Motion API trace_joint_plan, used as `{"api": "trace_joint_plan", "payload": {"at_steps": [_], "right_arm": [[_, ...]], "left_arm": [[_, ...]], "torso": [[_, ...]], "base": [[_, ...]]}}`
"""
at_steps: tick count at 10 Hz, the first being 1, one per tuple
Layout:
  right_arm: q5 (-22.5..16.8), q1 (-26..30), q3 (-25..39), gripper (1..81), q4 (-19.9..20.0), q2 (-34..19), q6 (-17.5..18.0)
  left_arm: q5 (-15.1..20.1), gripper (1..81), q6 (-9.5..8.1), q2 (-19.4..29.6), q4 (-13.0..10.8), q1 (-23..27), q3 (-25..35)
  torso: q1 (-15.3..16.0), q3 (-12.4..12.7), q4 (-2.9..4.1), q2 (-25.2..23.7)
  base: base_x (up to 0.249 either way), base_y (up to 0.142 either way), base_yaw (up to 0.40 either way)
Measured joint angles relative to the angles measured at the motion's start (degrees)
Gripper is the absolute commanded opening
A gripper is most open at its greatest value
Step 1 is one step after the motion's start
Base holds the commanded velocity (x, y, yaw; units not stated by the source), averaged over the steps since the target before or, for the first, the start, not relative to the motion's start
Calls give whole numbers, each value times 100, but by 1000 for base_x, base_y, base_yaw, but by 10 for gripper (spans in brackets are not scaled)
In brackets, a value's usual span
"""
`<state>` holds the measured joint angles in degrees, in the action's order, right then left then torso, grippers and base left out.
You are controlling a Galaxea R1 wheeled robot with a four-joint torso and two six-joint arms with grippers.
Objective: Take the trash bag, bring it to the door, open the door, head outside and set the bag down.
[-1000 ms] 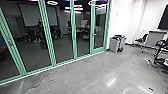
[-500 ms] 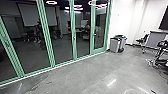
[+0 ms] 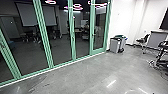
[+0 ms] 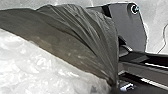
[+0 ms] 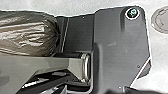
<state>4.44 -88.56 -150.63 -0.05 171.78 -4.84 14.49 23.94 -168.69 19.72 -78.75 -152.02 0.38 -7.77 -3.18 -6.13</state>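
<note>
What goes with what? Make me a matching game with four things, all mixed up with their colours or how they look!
1. Frames around the glass
2. Bins
3. Trash bag
4. Solid wall

A. White
B. Dark and creased
C. Green
D. Grey sides, standing on the floor

Pairs: 1-C, 2-D, 3-B, 4-A

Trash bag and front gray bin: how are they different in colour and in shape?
The trash bag is dark and glossy, while the front gray bin is lighter and duller. The trash bag looks rounded and creased; the front gray bin is boxy, with straight sides.
</note>
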Motion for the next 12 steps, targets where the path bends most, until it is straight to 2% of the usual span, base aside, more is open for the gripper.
{"api": "trace_joint_plan", "payload": {"at_steps": [12], "right_arm": [[10,-16,-6,811,-61,69,-1]], "left_arm": [[-20,10,0,-99,-2,-7,0]], "torso": [[-2,2,0,0]], "base": [[153,-74,0]]}}
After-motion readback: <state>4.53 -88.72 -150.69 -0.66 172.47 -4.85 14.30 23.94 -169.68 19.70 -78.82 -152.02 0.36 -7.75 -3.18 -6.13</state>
